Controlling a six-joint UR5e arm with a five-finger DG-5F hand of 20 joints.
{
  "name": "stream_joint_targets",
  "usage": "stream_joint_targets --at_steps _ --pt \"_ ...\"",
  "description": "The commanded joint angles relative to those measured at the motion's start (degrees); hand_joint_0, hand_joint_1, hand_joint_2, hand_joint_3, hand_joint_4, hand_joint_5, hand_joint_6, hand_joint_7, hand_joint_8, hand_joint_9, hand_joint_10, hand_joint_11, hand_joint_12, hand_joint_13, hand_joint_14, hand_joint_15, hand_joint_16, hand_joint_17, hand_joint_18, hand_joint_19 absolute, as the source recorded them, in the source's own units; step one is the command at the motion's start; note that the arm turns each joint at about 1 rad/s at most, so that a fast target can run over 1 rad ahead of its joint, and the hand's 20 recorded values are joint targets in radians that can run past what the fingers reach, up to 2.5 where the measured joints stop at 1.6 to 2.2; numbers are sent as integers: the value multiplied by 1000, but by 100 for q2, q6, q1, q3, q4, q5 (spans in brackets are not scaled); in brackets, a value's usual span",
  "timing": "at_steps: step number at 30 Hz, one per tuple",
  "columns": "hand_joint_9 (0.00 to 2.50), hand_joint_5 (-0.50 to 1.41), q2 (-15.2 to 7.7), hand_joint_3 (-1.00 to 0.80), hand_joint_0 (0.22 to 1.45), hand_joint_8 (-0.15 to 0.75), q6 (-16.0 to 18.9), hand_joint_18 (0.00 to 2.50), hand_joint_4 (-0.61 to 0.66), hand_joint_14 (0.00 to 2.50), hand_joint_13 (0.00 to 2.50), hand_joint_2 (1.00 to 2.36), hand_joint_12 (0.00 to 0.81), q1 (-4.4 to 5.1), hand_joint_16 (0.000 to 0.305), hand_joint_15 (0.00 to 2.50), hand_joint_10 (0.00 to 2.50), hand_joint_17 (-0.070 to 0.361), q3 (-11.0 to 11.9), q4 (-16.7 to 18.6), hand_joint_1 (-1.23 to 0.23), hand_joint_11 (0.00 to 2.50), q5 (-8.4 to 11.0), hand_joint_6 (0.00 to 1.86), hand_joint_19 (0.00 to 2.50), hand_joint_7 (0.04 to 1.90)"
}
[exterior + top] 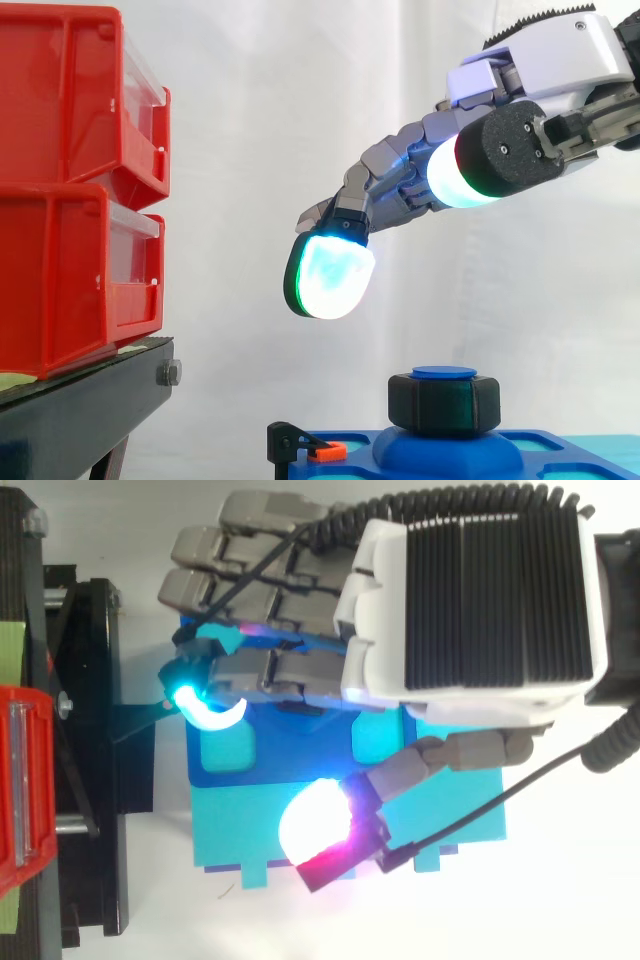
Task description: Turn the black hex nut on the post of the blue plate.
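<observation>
The black hex nut (444,403) sits on a blue post with a round blue cap, on the raised hub of the blue plate (530,452). My hand (545,60) comes in from the upper right and hovers above the nut without touching it. Its fingers reach down and to the left, loosely bent, and hold nothing. One glowing cyan-white fingertip (330,275) hangs above and to the left of the nut. In the top view the hand (480,600) covers the nut, with the blue plate (225,755) showing beneath it and the glowing thumb pad (320,825) to one side.
Two stacked red bins (70,190) stand on a black stand (90,410) at the left. A small black bracket with an orange clip (327,452) sits at the plate's left edge. A cyan base (450,825) lies under the plate.
</observation>
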Motion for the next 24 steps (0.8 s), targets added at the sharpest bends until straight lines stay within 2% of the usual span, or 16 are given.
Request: stream_joint_targets --at_steps 1,6,10,15,24 --pt "147 -180 0 -500 445 218 55 0 228 0 0 1000 355 122 62 0 0 139 -6 -16 -264 0 138 502 0 709" --pt "156 -179 0 -500 446 221 55 0 231 0 0 1000 355 192 62 0 0 139 -41 -33 -263 0 243 502 0 709" --pt "160 -178 0 -500 446 222 82 0 233 0 0 1000 356 228 62 0 0 139 -226 2 -262 0 384 502 0 712" --pt "164 -178 0 -500 447 224 178 0 234 0 0 1000 356 228 61 0 0 138 -252 -25 -261 0 560 502 0 717" --pt "177 -177 0 -500 451 225 178 0 233 0 0 1000 355 131 61 0 0 138 -261 -139 -257 0 534 502 0 719"
